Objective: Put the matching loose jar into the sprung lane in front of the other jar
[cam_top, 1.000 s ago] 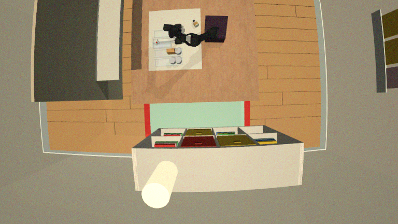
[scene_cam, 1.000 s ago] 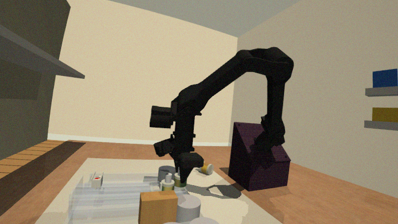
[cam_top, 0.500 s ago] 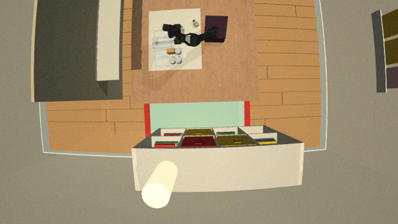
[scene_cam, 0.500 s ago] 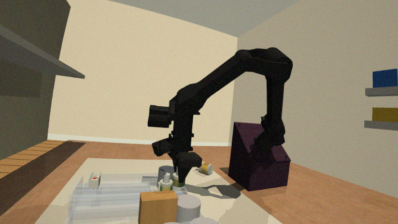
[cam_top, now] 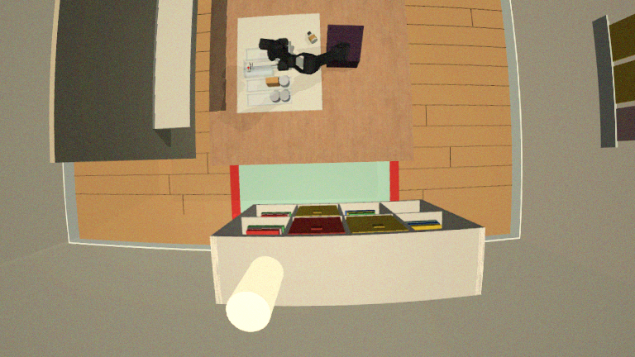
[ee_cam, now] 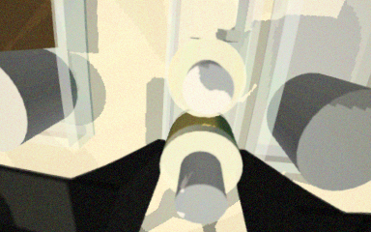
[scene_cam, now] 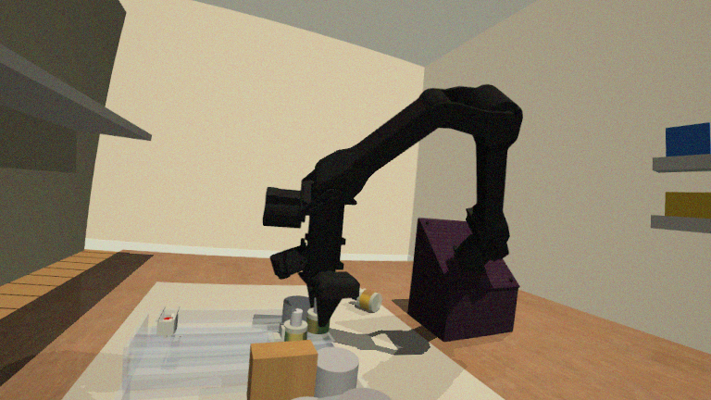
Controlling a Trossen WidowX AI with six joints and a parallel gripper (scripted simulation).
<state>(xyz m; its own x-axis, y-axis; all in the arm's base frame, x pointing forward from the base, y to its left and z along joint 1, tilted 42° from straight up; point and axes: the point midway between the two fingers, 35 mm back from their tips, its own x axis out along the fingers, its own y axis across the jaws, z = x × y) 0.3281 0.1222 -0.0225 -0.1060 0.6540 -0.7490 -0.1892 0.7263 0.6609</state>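
Wooden bench (cam_top: 365, 114) carries a pale mat (cam_top: 304, 96), and at its right edge the black arm (scene_cam: 388, 133) rises from a dark purple base block (scene_cam: 461, 291). On the mat lie clear plastic lanes (scene_cam: 209, 338), with an orange box (scene_cam: 281, 374) and grey cylinders (scene_cam: 335, 369) nearest me. The jaws are clamped partway on the olive-banded jar (ee_cam: 202, 157), upright at the front of the middle lane. Its twin, the lane jar (ee_cam: 208, 79), stands just behind it, touching or nearly so. A small yellow jar (scene_cam: 369, 300) lies on its side, far right on the mat
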